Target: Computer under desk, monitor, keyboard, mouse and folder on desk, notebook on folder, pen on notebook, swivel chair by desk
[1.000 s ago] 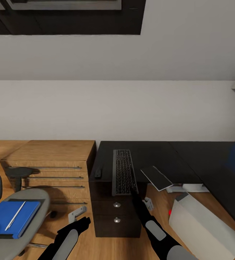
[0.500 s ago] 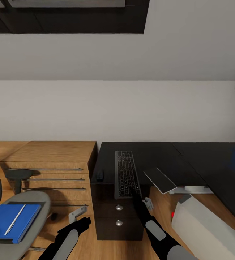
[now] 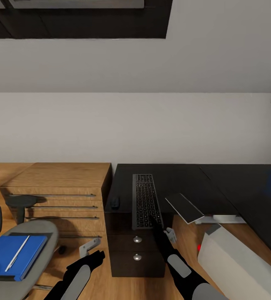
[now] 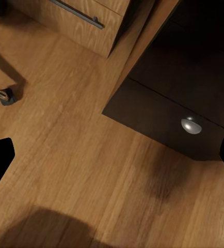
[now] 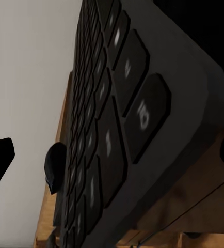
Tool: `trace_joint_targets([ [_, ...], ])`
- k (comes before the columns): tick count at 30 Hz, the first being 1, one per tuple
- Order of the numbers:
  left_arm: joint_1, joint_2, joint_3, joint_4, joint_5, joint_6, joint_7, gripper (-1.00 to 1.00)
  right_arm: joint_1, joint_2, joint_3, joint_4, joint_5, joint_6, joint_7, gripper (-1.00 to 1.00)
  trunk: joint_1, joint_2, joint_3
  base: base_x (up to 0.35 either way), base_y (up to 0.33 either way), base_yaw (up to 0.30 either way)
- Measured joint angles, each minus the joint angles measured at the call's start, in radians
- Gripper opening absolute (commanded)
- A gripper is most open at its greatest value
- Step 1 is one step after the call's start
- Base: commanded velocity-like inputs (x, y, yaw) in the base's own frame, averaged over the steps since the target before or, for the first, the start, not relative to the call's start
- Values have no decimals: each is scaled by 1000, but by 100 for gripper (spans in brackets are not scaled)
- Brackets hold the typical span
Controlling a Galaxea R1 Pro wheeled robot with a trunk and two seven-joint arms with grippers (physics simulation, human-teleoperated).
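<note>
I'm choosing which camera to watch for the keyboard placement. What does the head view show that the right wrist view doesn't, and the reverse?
Head view adds: the chair carrying the folder and pen, the wood chest, the computer, and the right gripper at the keyboard's near end.
Right wrist view adds: the key legends, close up along the near corner.
Both: the keyboard, the mouse beside it, the desk and the pale wall.

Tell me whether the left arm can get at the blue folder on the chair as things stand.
Probably yes. The left claw hangs over bare floor just beside the swivel chair, and the folder lies flat on its seat with nothing between them. The pen lies on top of it and could roll off when lifted.
</note>
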Motion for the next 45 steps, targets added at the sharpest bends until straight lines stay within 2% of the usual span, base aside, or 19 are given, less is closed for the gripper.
trace_joint_targets([
  [1,0,0,0,0,0,0,0,100,0,0,0,0,0,0,0,100,0,0,0,0,0,0],
  [2,0,0,0,0,0,0,0,100,0,0,0,0,1,-1,1,-100,0,0,0,0,0,0],
  [11,0,0,-1,2,2,0,0,100,0,-1,-3,-1,1,-2,5,-100,0,0,0,0,0,0],
  [25,0,-1,-1,2,2,0,0,100,0,-1,-1,-8,4,-7,15,-100,-54,98,44,0,0,0],
  [33,0,-1,-1,2,1,0,0,100,1,-3,-3,-31,3,-10,61,-100,-84,154,69,0,0,0],
  [35,0,0,-1,2,-1,0,0,100,14,-4,-3,-85,6,-16,69,-100,-92,168,75,0,0,0],
  [37,0,0,-1,2,-1,0,0,100,53,-5,-1,-167,12,-21,68,-100,-100,182,81,0,0,0],
  [38,0,0,-1,2,-1,0,0,100,91,-7,0,-240,23,-24,59,-100,-103,189,85,0,0,0],
  [39,0,0,-1,2,-1,0,0,100,104,-7,1,-265,28,-23,53,-100,-107,196,88,0,0,0],
  [43,0,0,-1,2,-1,0,0,100,207,-11,2,-474,87,-23,-51,-100,-123,224,100,0,0,0],
  [45,0,0,-1,2,-1,0,0,100,246,-14,2,-551,99,-22,-78,-100,-130,238,107,0,0,0],
])
